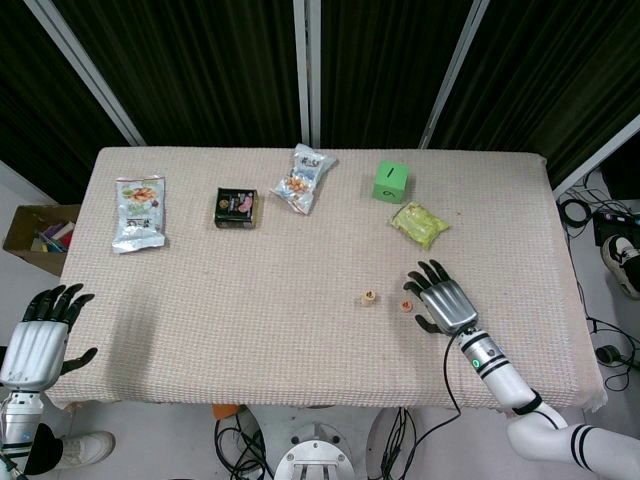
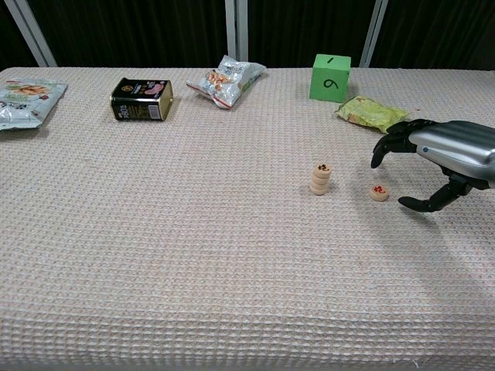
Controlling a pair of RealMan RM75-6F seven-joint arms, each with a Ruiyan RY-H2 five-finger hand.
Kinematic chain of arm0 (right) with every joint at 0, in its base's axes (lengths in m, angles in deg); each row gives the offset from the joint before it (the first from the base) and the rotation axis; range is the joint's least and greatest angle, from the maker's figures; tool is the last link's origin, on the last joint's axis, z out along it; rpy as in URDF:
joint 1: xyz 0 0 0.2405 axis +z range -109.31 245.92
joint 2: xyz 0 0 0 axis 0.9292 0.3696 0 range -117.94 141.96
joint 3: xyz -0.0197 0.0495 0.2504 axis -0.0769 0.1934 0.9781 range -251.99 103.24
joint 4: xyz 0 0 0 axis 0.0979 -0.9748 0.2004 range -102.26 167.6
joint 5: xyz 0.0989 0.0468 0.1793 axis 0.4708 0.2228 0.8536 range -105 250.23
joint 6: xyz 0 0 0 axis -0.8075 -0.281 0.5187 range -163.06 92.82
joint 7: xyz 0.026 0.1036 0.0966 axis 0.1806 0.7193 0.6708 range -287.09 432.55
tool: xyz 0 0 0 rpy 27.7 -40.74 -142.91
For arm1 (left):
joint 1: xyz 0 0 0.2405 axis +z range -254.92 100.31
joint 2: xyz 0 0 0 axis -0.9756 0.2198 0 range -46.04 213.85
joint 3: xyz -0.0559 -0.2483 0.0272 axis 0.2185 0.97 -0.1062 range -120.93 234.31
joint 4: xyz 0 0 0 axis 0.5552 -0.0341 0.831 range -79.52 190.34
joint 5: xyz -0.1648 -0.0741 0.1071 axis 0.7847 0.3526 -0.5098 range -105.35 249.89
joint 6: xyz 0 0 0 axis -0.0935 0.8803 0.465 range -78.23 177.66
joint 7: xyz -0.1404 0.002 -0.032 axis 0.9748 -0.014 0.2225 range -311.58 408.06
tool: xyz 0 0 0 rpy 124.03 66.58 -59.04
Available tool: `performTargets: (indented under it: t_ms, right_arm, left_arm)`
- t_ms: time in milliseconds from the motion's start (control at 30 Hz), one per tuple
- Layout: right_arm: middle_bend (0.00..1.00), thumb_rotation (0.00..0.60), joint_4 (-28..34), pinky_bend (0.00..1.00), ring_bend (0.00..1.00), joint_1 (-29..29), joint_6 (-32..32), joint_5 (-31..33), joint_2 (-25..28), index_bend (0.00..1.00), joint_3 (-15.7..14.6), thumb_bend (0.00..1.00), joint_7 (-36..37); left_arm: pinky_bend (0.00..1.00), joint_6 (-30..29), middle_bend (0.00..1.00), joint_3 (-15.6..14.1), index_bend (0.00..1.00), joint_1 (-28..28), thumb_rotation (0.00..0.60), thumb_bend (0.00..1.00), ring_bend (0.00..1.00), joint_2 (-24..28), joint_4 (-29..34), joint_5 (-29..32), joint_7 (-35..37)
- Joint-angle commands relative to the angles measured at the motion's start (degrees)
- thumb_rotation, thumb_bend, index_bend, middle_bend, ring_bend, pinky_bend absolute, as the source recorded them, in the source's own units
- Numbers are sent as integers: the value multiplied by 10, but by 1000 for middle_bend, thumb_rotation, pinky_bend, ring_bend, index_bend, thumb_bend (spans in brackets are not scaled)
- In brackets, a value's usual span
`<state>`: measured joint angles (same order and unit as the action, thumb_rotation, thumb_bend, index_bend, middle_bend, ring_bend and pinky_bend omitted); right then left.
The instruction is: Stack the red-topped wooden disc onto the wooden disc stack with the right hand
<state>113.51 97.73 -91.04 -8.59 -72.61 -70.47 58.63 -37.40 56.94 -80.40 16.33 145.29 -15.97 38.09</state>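
Chest view: right hand (image 2: 441, 158) spread wide beside round red-topped wooden disc (image 2: 378, 192) on waffle-textured cloth (image 2: 193, 232)

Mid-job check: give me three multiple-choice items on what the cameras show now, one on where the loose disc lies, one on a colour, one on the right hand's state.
1. Where does the red-topped wooden disc lie?
A. on top of the stack
B. on the table between the wooden disc stack and the right hand
C. beside the tin

2. What colour is the cube at the far side of the table?
A. green
B. blue
C. red

3. What is the right hand's state?
A. gripping the disc
B. pressing on the stack
C. open, holding nothing

Answers: 1 B, the disc lies flat on the cloth, apart from the stack. 2 A, the cube is plainly green in both views. 3 C, its fingers are spread beside the disc with nothing between them.
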Motion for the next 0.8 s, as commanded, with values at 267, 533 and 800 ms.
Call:
performTargets:
  t_ms: [267, 533, 800]
  right_arm:
    - [205, 600, -16, 72, 0, 10, 6, -1, -14, 341, -4, 325, 12]
    - [221, 600, -38, 72, 0, 22, 14, 0, -30, 384, -4, 344, 26]
    - [267, 600, -49, 72, 0, 28, 10, -3, -39, 488, -4, 384, 28]
  left_arm:
    - [158, 0, 136, -1, 228, 1, 600, 0, 100, 1, 2, 1, -3]
    - [158, -2, 136, -1, 229, 4, 600, 0, 100, 4, 3, 2, -4]
    - [157, -6, 136, -2, 228, 9, 600, 0, 100, 2, -3, 5, 3]
